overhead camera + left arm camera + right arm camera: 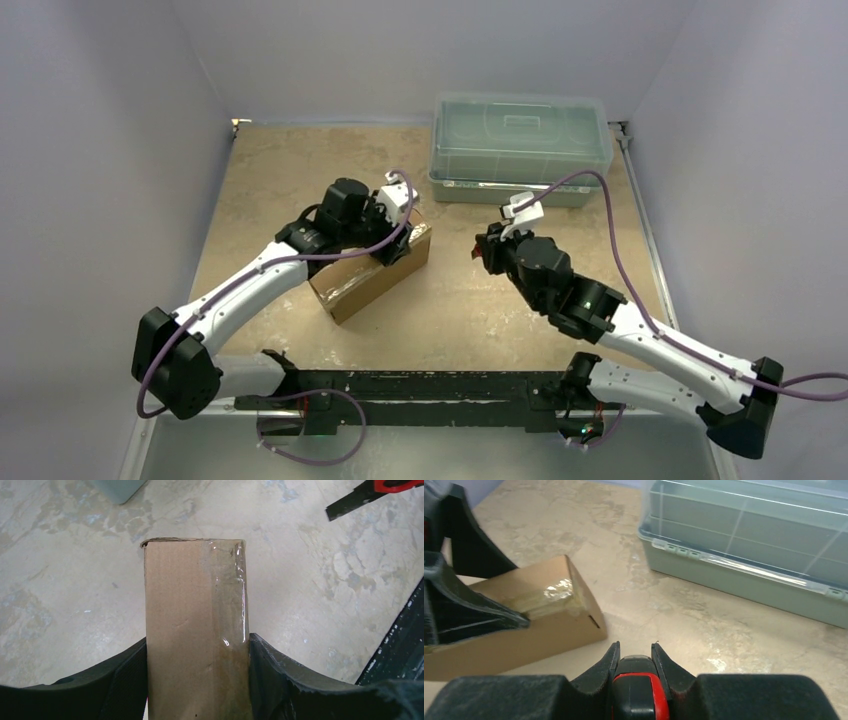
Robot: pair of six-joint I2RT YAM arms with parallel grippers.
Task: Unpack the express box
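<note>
Looking down, we see a brown cardboard box held up above the desk, turned a bit sideways, with shiny clear tape along one edge. Our left hand squeezes the box from both sides, pressing right on the cardboard. Our right hand sits apart, right of the box, clenched on a red and black tool.

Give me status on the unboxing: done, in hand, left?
Done: the left gripper is clamped across the box, and the right gripper holds a red-and-black tool, probably a cutter. In hand: the tool sits off the box's end, apart from it. Left: the clear tape looks uncut, the box is shut, and nothing is out yet.
</note>
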